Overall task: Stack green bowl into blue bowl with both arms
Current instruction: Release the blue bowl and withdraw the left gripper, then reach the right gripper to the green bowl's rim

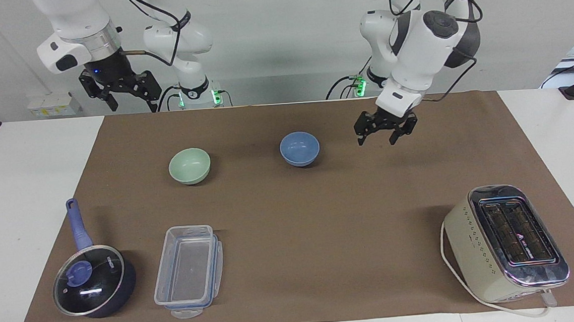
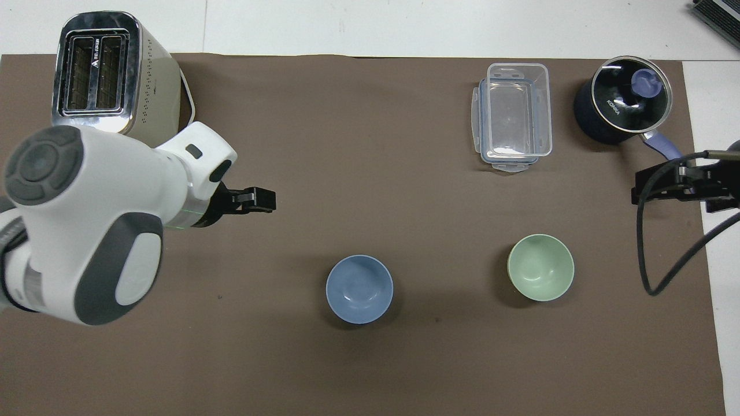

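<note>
You have one mat [image 1: 321, 219], two arms, one toaster [image 1: 506, 242], one tub [image 1: 188, 271], one pan [image 1: 93, 281] and two bowls side by side on the mat, green [image 1: 190, 165] unstacked beside blue [image 1: 300, 148], with left gripper [image 1: 386, 135] and right gripper [image 1: 118, 94] both wide and empty.

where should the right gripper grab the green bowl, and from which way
Probably by the rim, from straight above: the green bowl sits upright and open on the brown mat, so one finger could go inside the wall and one outside. Its round, smooth side offers little else to pinch. The open right gripper hangs high, apart from it.
</note>
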You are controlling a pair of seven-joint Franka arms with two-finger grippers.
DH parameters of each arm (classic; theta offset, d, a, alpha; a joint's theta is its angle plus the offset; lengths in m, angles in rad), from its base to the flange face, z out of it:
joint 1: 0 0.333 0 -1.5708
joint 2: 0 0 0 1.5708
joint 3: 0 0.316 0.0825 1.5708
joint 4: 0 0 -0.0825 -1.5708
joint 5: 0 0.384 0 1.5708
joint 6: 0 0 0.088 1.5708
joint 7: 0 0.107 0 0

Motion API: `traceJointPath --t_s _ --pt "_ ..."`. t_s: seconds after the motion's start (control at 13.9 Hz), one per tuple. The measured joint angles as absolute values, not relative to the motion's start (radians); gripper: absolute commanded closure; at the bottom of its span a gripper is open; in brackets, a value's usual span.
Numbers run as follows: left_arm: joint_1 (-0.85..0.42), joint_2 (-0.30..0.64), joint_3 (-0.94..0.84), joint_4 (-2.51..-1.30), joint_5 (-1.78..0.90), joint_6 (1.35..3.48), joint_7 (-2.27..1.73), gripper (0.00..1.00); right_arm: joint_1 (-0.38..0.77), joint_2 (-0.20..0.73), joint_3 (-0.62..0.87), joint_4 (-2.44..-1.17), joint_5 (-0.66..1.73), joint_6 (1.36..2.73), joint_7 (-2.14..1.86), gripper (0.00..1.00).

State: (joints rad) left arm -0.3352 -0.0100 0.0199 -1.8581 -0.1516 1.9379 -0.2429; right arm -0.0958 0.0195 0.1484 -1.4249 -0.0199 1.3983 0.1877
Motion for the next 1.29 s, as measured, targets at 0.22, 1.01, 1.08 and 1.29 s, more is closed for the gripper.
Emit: traceJointPath --t_s 0.22,1.01,1.08,1.29 --pt "-0.235 -0.009 0.021 -1.778 -0.131 1.833 -0.128 0.0 -0.096 0.019 0.148 -1.428 -0.02 1.41 0.188 0.0" --pt "-0.03 -0.008 0.024 -1.572 -0.03 1.516 0.012 0.0 -0.135 0.009 0.148 -1.689 0.001 1.67 0.067 0.0" --pt "-0.028 -0.008 0.024 -1.564 -0.03 1.516 0.012 0.0 -0.14 0.008 0.148 -1.729 0.001 1.697 0.063 0.0" --pt "-0.028 -0.007 0.019 -1.564 -0.03 1.514 0.012 0.0 -0.152 0.004 0.148 -1.874 0.004 1.813 0.046 0.0"
